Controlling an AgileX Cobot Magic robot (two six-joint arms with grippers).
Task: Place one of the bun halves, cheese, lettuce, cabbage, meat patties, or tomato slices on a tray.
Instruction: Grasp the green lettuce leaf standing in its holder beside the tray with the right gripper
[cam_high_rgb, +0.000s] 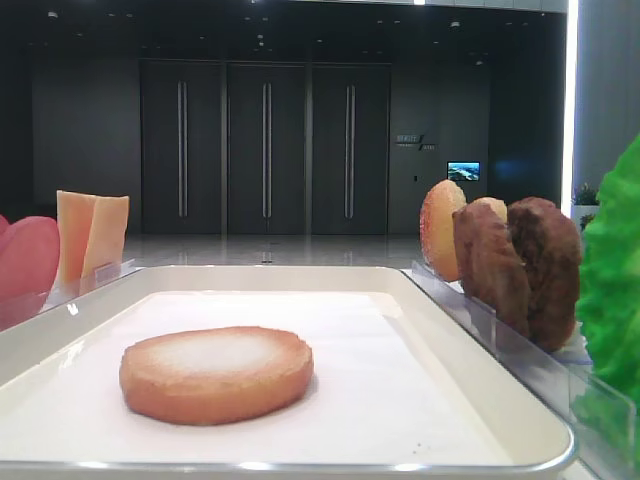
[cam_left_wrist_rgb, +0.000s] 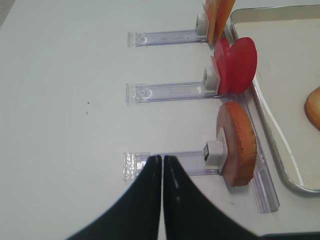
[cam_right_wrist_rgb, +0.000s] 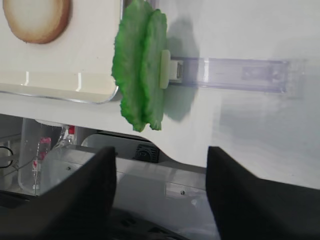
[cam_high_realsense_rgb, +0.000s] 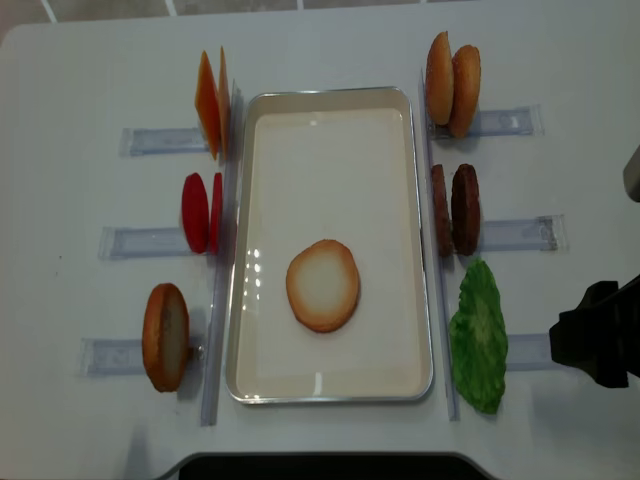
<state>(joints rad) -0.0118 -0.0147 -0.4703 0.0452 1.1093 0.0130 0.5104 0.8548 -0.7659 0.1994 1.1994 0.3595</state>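
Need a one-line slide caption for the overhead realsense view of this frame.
One bun half lies flat on the tray, flanked by upright cheese, tomato slices, meat patties and lettuce.

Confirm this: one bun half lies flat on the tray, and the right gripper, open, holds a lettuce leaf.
Wrong on the hold. The bun half does lie flat on the tray, but the open right gripper holds nothing; the lettuce stands in its holder, as the right wrist view shows.
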